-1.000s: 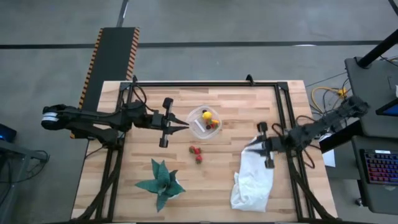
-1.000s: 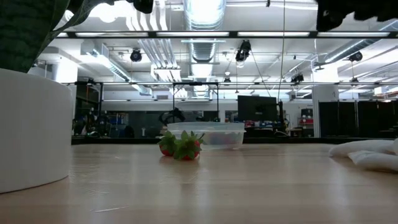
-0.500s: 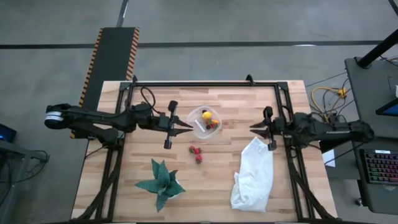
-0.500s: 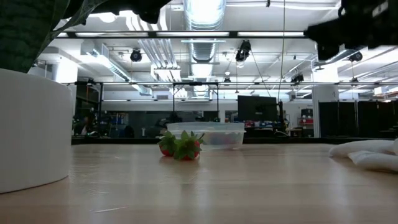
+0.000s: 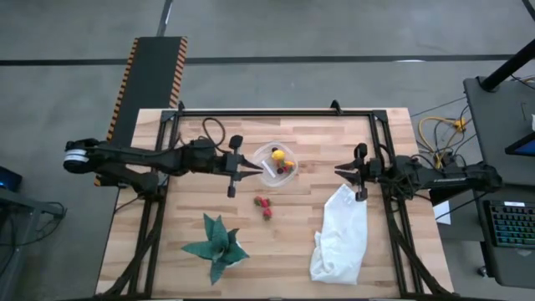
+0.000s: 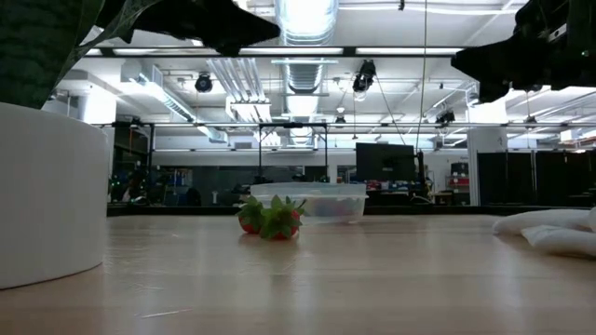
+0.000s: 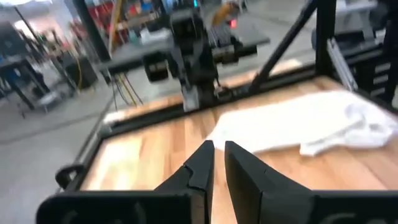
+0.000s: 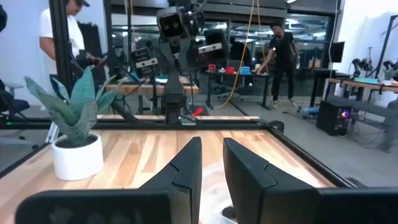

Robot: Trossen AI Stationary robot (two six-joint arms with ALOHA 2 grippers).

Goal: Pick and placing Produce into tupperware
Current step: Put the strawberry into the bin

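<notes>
In the high view, one green plant (image 5: 217, 245) is seen at the near edge of the table (image 5: 292, 259), and one white cloth bag (image 5: 341, 234) is laid to its right. A little farther in, two red strawberries (image 5: 264, 206) are found on the bare wood, close together, one just beside the other. Behind them, near but apart, one clear tupperware (image 5: 274, 164) is placed; inside it one yellow piece (image 5: 279, 155) is seen, together with some small dark and reddish pieces whose number cannot be told.

The left gripper (image 5: 253, 170) is held high above the left edge of the tupperware, its fingers almost closed with only a thin slit between them, and nothing is grasped. The right gripper (image 5: 338, 172) is held above the top of the cloth bag, well apart from the tupperware; its fingers are also nearly closed and empty. In the right wrist view two persons (image 8: 283, 59) are seen standing in the room beyond.
</notes>
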